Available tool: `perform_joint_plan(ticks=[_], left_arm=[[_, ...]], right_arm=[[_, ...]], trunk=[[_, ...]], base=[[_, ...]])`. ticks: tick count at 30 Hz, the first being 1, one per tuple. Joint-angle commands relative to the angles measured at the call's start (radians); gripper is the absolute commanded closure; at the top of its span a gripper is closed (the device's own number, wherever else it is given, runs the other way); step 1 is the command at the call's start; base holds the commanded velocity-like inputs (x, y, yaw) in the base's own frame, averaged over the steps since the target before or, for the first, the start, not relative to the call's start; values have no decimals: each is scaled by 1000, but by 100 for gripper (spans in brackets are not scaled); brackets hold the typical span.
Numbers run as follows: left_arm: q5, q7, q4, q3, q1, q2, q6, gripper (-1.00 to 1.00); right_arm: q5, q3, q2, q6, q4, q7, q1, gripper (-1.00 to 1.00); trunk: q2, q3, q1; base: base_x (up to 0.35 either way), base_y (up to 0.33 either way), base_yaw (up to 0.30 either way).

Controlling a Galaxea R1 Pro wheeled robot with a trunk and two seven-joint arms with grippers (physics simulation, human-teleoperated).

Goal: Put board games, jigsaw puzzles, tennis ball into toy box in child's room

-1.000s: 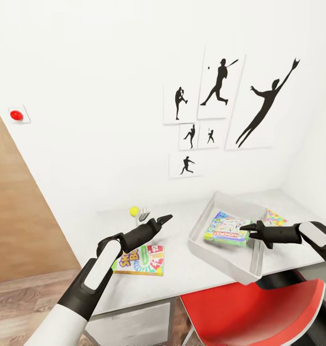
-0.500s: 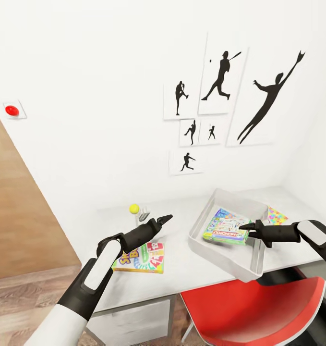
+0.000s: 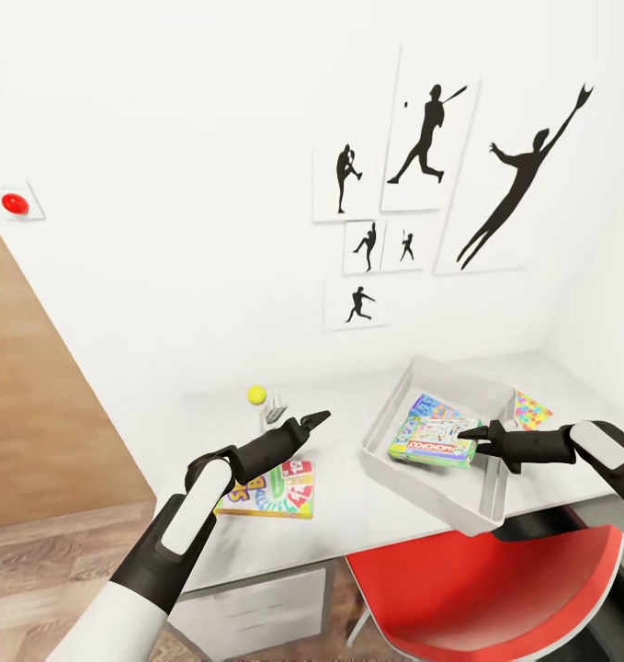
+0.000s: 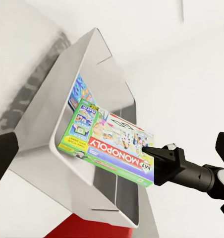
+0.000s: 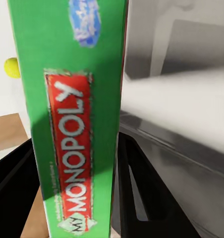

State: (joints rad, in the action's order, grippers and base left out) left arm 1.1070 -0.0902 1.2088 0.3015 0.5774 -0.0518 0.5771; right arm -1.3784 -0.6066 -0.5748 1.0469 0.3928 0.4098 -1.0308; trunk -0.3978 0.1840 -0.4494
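Right gripper is clamped on the edge of the Monopoly box, a flat white-and-green box with a red logo band, held over the grey bin above a blue box. Left gripper, fingers wide open, hovers over the table near a yellow-green-red game and the ball.

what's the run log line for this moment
right gripper: shut on Monopoly box over toy box | left gripper: free | on table: lettered game box, tennis ball
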Motion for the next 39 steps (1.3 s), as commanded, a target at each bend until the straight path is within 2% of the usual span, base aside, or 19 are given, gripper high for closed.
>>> perform_joint_plan(ticks=[1,15,26,39], left_arm=[[2,-1,0,-1,1,0,4,-100],[2,-2,0,0,1,0,4,-100],[2,-2,0,1,1,0,4,-100],[2,-2,0,2,1,0,4,-100]], right_arm=[[2,-6,-1,0,0,14,-2,100],[1,-4,1,0,1,15,-10,100],[1,-1,-2,0,-2,15,-51,100],[1,0,-8,0,-2,15,-59,100]], trunk=[[-2,3,-1],[-2,9,-1],[-2,26,-1],[-2,47,-1]], base=[[0,0,0],[0,0,0],[0,0,0],[0,0,0]])
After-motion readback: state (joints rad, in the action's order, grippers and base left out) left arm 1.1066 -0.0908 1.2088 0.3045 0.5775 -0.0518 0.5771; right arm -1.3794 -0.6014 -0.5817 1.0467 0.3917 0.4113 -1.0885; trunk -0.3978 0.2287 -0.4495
